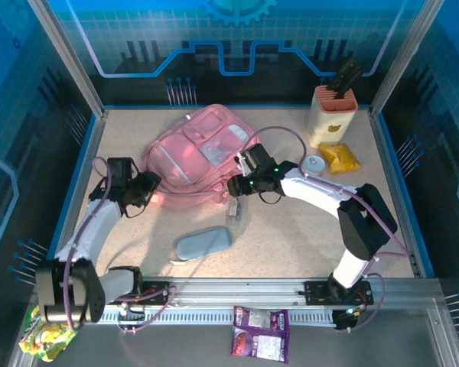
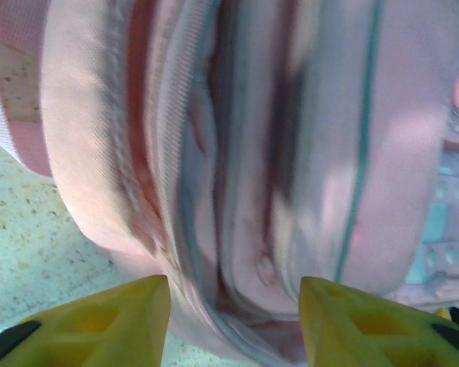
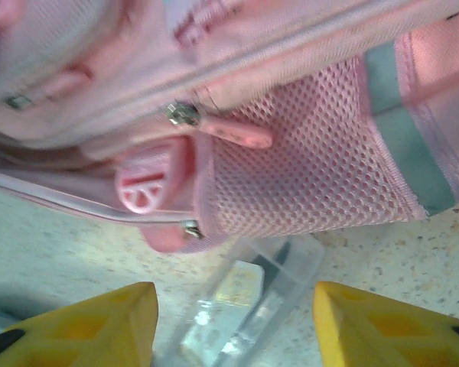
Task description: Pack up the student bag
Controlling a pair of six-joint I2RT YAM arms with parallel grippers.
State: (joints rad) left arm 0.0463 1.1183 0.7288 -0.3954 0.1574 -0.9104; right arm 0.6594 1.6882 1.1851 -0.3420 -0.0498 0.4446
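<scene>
Left end effector [image 2: 233, 284] and right end effector [image 3: 235, 289], both parted, are being held at bag [image 1: 195, 157]; clear case [image 3: 252, 302] is being shown beneath by right wrist.

Pink student bag [image 2: 291, 153] close-up, blurred; L hand [image 2: 233, 317] fingers apart below; speckled table [image 2: 30, 229] at left
</scene>
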